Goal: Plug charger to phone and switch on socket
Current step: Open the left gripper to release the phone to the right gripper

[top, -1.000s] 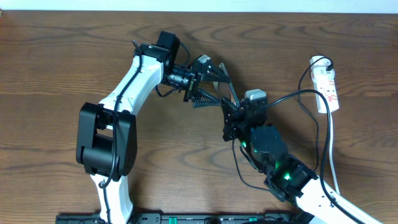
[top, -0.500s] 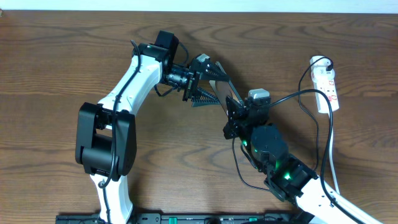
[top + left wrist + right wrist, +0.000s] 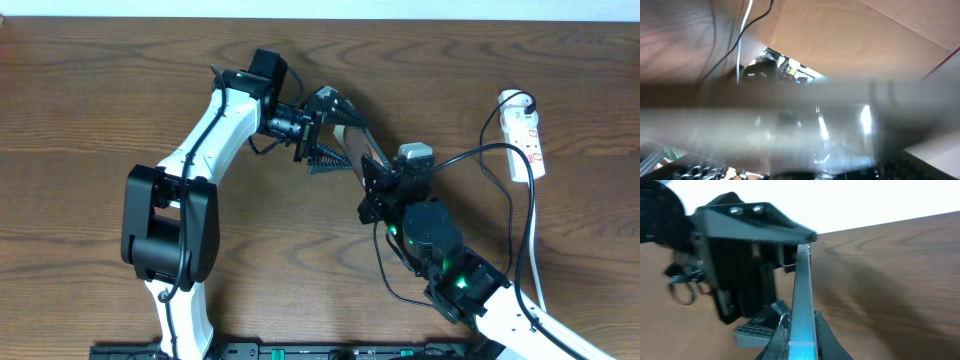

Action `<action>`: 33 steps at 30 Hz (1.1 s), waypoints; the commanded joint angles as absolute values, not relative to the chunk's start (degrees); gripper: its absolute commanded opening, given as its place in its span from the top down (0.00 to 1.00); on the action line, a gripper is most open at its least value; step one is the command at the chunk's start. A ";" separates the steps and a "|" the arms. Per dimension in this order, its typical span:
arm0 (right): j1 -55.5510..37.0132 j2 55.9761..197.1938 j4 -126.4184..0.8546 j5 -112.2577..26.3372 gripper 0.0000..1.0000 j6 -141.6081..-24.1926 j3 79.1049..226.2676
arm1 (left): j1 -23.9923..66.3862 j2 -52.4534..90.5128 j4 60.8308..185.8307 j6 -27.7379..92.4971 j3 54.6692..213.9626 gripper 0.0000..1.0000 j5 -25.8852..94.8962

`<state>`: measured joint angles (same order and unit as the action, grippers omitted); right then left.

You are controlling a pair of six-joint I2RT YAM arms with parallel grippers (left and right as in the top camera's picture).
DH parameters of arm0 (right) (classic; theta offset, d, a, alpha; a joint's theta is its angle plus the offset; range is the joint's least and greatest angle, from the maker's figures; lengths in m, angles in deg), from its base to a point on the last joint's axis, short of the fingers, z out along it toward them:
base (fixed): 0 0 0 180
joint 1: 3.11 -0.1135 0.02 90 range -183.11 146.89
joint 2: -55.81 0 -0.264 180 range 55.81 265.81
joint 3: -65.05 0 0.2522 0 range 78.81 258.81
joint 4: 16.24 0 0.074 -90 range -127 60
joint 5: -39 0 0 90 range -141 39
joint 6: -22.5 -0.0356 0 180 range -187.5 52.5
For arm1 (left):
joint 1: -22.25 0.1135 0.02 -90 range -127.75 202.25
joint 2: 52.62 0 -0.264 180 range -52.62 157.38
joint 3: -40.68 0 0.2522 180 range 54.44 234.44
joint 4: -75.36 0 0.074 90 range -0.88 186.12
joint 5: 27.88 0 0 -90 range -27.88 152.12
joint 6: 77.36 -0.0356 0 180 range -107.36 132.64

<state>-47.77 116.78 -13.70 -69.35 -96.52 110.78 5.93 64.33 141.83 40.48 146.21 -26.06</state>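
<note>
**Surroundings.** We mark the table (image 3: 80, 100), a dark brown board whose wood grain runs across the overhead view; it spreads out on every side of the fingers (image 3: 326, 157). Beyond the fingers, along the table's far edge, we see a pale strip (image 3: 300, 8). On the near side, well behind the fingers, a black rail (image 3: 300, 352) with small green marks follows the table's edge. From the right wrist, the wood runs past the fingers to a bright white backdrop (image 3: 880, 200), which we cannot identify.
</note>
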 commanded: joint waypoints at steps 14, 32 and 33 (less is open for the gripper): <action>-47.62 115.41 -14.25 -70.99 0.99 -99.62 111.78 | 5.86 64.04 137.55 40.41 147.69 0.03 -16.66; -44.51 108.15 -26.62 -77.07 0.99 -99.64 111.78 | 16.12 54.49 131.93 40.76 147.69 0.02 2.86; -44.25 107.34 -27.58 -77.07 0.99 -99.64 111.78 | 16.14 53.18 132.15 40.48 147.69 0.02 5.11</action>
